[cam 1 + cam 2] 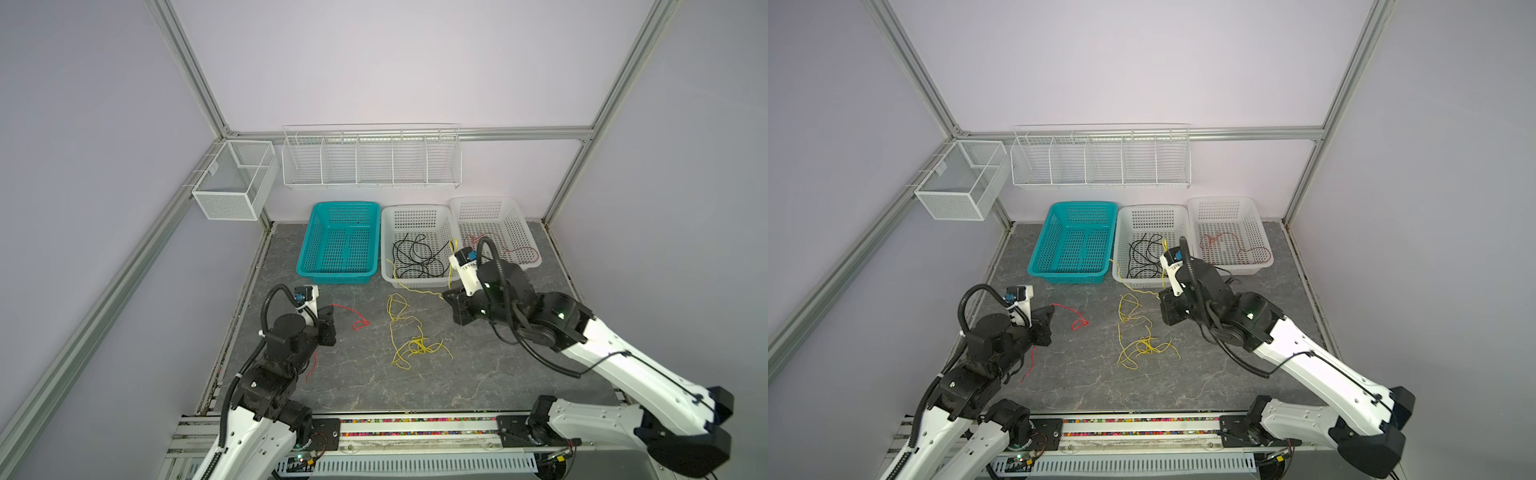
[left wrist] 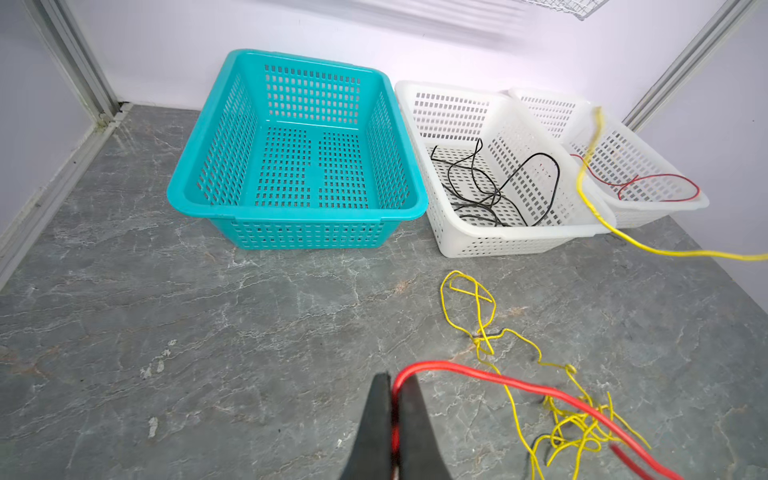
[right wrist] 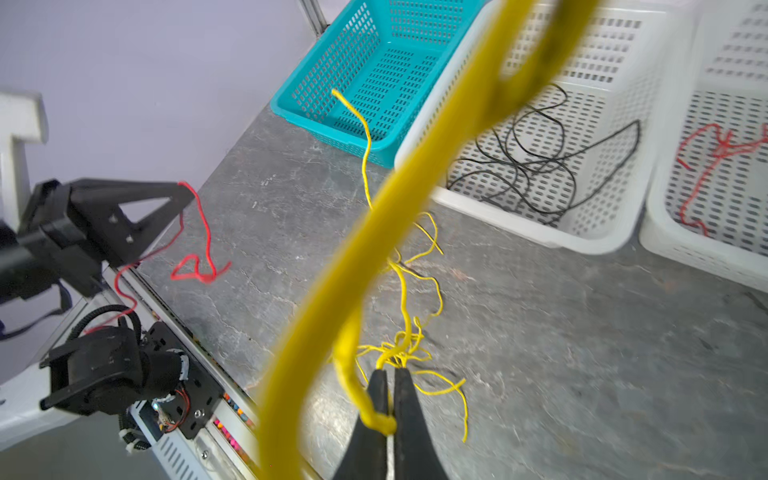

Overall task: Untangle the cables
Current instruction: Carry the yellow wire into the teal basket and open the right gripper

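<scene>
Left fingers clenched on red cable, its ends hanging in the air. Yellow cable knotted mid-table, right fingers pinching a separate yellow cable. Thin, limp, light, likely slippery: grab beside the knot. Flat grey table, ample room. Black cables lie in white basket.

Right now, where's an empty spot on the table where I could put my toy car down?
Bare table lies between the teal basket and the red cable. The near strip between the yellow cable tangle and the front rail is free too. The middle, around that tangle, is crowded.
</scene>
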